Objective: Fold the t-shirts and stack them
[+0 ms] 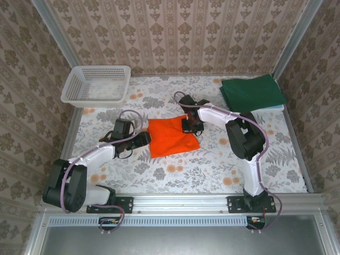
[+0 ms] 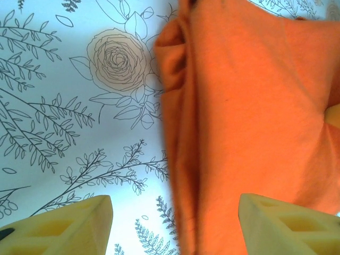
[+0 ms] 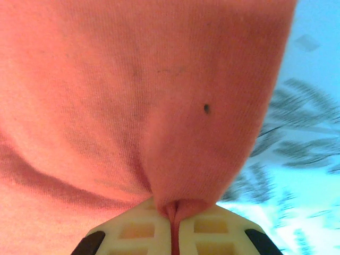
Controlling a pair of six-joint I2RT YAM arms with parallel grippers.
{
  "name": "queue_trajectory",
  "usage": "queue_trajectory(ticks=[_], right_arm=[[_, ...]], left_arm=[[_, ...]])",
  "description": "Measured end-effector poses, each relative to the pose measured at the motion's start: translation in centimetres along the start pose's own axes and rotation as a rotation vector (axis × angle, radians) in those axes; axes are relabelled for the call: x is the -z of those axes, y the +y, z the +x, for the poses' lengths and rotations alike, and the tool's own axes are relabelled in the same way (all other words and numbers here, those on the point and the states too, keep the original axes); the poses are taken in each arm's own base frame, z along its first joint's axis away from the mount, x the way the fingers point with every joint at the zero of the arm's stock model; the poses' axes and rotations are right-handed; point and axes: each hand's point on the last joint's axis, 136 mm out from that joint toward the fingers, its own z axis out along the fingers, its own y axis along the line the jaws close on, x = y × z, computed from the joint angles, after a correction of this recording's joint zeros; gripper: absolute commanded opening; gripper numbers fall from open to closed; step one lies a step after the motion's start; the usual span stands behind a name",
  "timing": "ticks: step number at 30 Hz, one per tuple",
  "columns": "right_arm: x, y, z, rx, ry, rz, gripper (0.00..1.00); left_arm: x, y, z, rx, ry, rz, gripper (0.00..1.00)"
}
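The orange t-shirt [image 1: 171, 136] lies folded into a small square at the middle of the table. My right gripper [image 1: 187, 126] sits at its right upper edge, shut on a pinch of the orange cloth [image 3: 175, 207]. My left gripper [image 1: 144, 139] stands open at the shirt's left edge; its pale fingers [image 2: 79, 223] straddle the folded border of the orange t-shirt [image 2: 244, 106] without closing on it. The dark green t-shirt [image 1: 252, 92] rests folded at the back right corner.
A white lattice basket [image 1: 96, 84] stands at the back left. Metal frame rails [image 1: 180, 201] run along the table's edges, and patterned walls close the back and sides. The flowered tablecloth [image 1: 212, 159] is bare in front of the orange t-shirt.
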Motion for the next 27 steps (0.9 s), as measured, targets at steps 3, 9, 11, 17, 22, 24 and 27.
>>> queue_trajectory(ticks=[3,9,11,17,22,24,27], right_arm=[[0.5,-2.7,-1.7,0.018,-0.049,0.081,0.00],[4.1,-8.4,-5.2,0.059,-0.168,0.253,0.00],[5.9,-9.4,-6.2,0.085,-0.216,0.305,0.00],[11.5,-10.6,-8.2,0.173,-0.347,0.412,0.00],[15.6,-11.8,-9.7,0.226,-0.445,0.461,0.00],[16.7,-13.3,-10.2,0.207,-0.458,0.476,0.00],[17.8,-16.1,-11.0,0.167,-0.477,0.499,0.00]], left_arm=[[0.0,0.1,0.2,0.006,0.003,-0.001,0.65],[0.0,0.2,0.3,0.014,-0.002,0.002,0.65],[0.0,0.1,0.3,0.018,-0.004,0.005,0.65],[0.2,-0.3,0.0,0.024,-0.016,0.021,0.65],[0.2,-0.5,-0.1,0.025,-0.020,0.037,0.65],[0.2,-0.5,0.0,0.031,-0.019,0.040,0.65],[0.1,-0.5,0.2,0.038,-0.015,0.047,0.66]])
